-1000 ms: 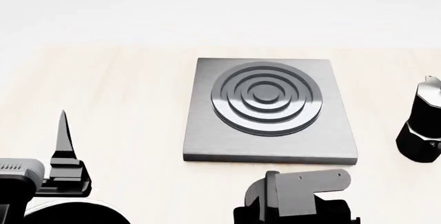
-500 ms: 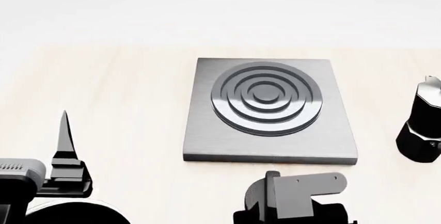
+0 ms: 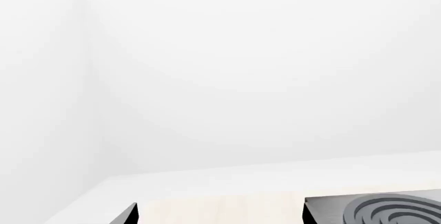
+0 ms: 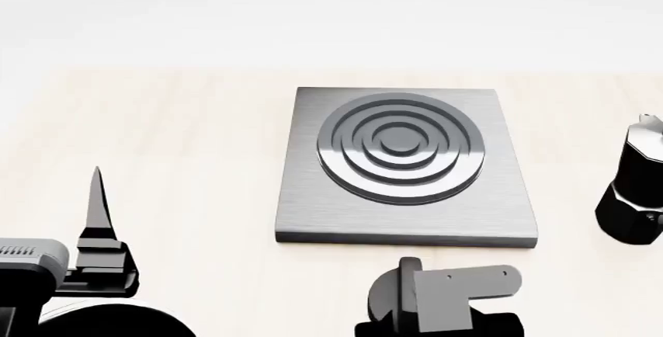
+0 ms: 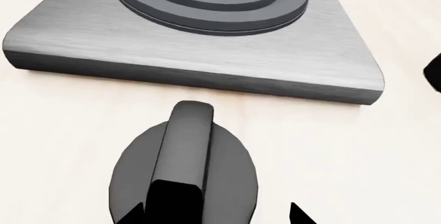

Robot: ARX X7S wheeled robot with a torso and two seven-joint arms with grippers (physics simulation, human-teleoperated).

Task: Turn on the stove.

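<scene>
The stove [image 4: 404,162] is a flat brushed-grey slab with a ring burner, lying in the middle of the table. It also shows in the right wrist view [image 5: 206,33]. Its black round knob [image 5: 183,172] with an upright fin sits on the table just in front of the slab. My right gripper [image 5: 215,216] is open, with its two fingertips on either side of the fin and apart from it. In the head view my right wrist [image 4: 451,290] covers the knob. My left gripper [image 4: 96,213] is open and empty at the lower left, far from the stove.
A black moka pot [image 4: 634,197] stands at the table's right edge, right of the stove. The light wooden table [image 4: 176,135] meets a white wall behind. The left wrist view shows mostly white wall and a corner of the stove [image 3: 386,211].
My right wrist has shifted slightly toward the near edge of the table in the head view. The left arm, the stove and the moka pot have not moved.
</scene>
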